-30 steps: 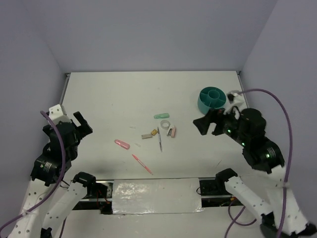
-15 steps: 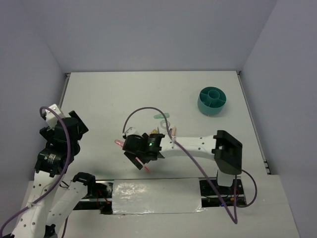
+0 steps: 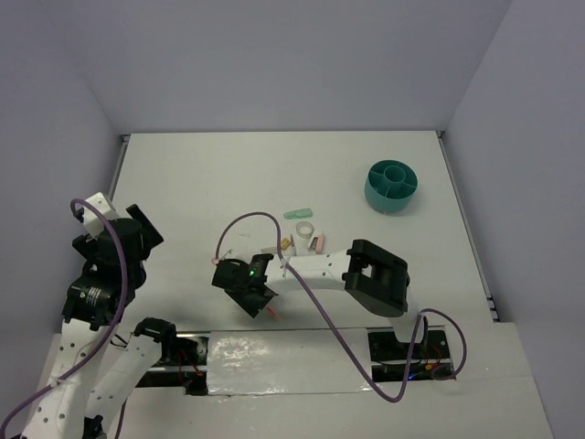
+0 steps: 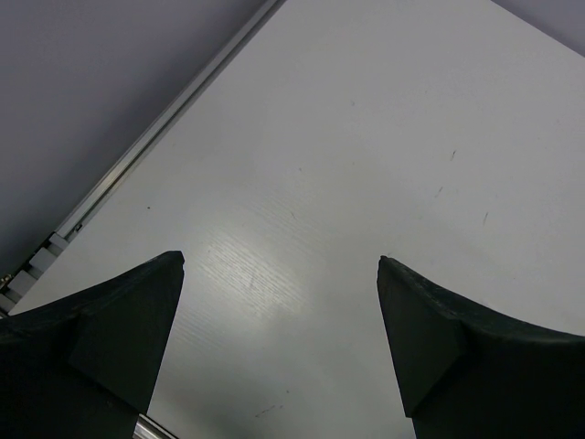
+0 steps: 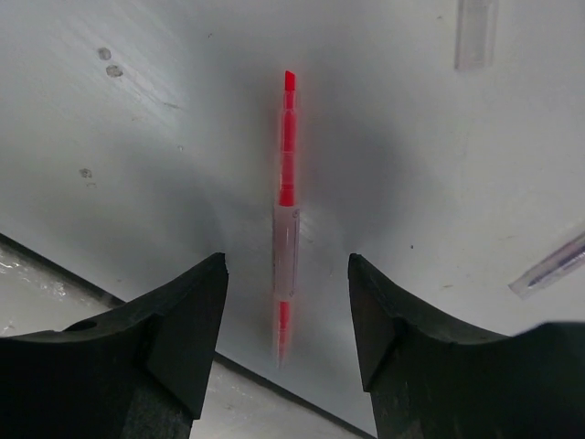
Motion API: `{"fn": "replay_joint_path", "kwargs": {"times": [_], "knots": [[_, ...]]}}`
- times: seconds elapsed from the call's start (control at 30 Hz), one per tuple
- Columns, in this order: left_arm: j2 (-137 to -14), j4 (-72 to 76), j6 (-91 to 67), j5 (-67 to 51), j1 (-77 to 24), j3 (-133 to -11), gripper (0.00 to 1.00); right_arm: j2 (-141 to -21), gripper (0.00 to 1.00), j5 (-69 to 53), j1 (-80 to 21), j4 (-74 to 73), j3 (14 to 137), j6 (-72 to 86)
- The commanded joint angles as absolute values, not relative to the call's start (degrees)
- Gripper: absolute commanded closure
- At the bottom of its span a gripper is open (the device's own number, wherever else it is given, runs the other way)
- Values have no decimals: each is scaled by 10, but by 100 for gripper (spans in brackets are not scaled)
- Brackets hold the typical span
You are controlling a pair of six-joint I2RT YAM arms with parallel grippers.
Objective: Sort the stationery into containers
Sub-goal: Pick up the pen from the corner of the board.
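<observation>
Straddling thin pink plastic pen (image 5: 288, 155) w/ jaws apart, R gripper (image 5: 287, 302) gripped nothing; far-right round teal plastic cup (image 3: 391, 186) looked empty.

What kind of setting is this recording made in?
Probably a lab test cell, not a real office: a plain white table boxed in by blank walls, left arm and right arm bolted at its near edge, and a teal organiser cup.

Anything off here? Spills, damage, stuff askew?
Nothing stands out. The teal organiser stands upright at far right. The mint-green capsule and white tape ring lie mid-table. The thin pink pen lies intact between the right gripper's open jaws, untouched.
</observation>
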State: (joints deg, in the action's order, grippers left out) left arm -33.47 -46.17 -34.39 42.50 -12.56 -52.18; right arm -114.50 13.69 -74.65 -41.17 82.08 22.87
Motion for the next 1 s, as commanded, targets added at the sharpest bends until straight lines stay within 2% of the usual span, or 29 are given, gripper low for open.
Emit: {"fn": "replay_joint_path", "kwargs": {"times": [0.0,0.03,0.1,0.23,0.3,0.37,0.4,0.43,0.6,0.67,0.83,0.97], "knots": [[-328,-440,-331,424,-123,-535,1,-1157,38,115,-750,-405,847,229],[-326,-440,-331,425,-123,-534,1,-1159,39,115,-750,-406,847,231],[-326,-440,-331,425,-123,-535,1,-1164,45,99,-750,-396,838,229],[-323,-440,-331,425,-123,-535,1,-1179,67,83,-748,-395,829,227],[-323,-440,-331,425,-123,-534,1,-1184,71,76,-749,-396,826,229],[-322,-440,-331,425,-123,-534,1,-1183,80,66,-748,-389,815,229],[-321,-440,-331,424,-123,-534,1,-1180,87,62,-748,-386,810,230],[-320,-439,-331,424,-124,-533,1,-1173,100,67,-748,-382,795,238],[-323,-438,-329,420,-123,-533,1,-1105,100,76,-748,-353,737,267],[-327,-434,-330,397,-123,-535,1,-1040,100,101,-749,-334,708,273],[-368,-399,-386,195,-123,-534,1,-840,100,169,-711,-337,636,269],[-445,-376,-493,181,-142,-513,1,-731,100,184,-662,-380,595,258]]}}
